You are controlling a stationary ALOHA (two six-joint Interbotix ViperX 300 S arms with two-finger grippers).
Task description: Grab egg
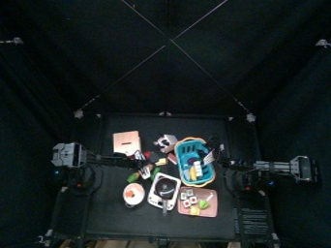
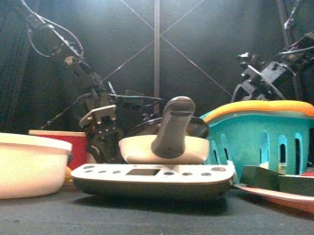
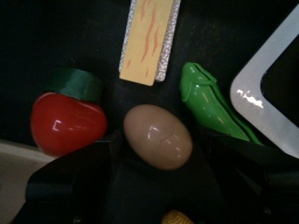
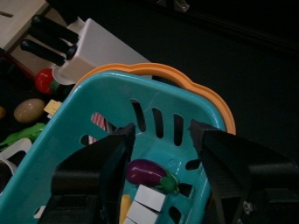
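Note:
The egg (image 3: 158, 136) is tan and smooth and lies on the black table. A red tomato with a green top (image 3: 68, 120) lies on one side of it and a green chili (image 3: 214, 101) on the other. My left gripper (image 3: 160, 150) is open, with one jaw on each side of the egg, close over it. In the top view the left gripper (image 1: 142, 172) is at the table's middle left, and I cannot make out the egg there. My right gripper (image 4: 158, 136) is open and empty above the teal basket (image 4: 82, 131).
A wood-grain slab (image 3: 152, 39) and the edge of a white toy stove (image 3: 274, 87) lie near the egg. The teal basket with an orange rim (image 1: 195, 160) holds toy food. The white toy stove (image 2: 153, 174), a pale bowl (image 2: 31, 165) and a plate (image 1: 196, 203) stand at the front.

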